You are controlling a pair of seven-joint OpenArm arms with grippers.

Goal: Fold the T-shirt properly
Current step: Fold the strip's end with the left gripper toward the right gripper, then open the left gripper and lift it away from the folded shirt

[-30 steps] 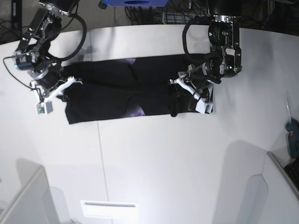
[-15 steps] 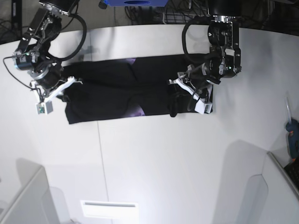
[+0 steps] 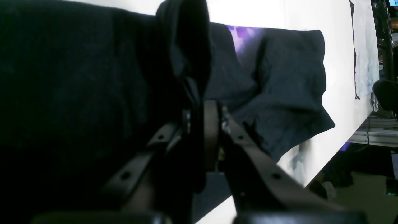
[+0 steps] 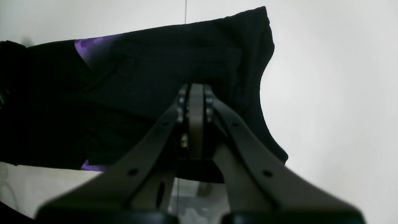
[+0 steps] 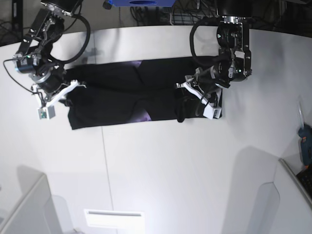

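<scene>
The T-shirt [image 5: 122, 97] lies as a long black band across the far half of the white table [image 5: 170, 165], with slivers of purple print showing at its folds. My left gripper [image 5: 183, 103] is at the band's right end. In the left wrist view this gripper [image 3: 199, 107] is shut on a raised fold of the T-shirt [image 3: 279, 77], which bunches up between the fingers. My right gripper [image 5: 68, 96] is at the band's left end. The right wrist view shows that gripper [image 4: 192, 93] shut, well above the T-shirt [image 4: 186, 56]; whether cloth is pinched cannot be made out.
A light-grey cloth [image 3: 363, 46] lies near the table's far edge in the left wrist view. A teal tool [image 5: 305, 141] sits at the right edge. Grey panels [image 5: 24, 209] stand at both near corners, with a white strip [image 5: 114, 218] at the front.
</scene>
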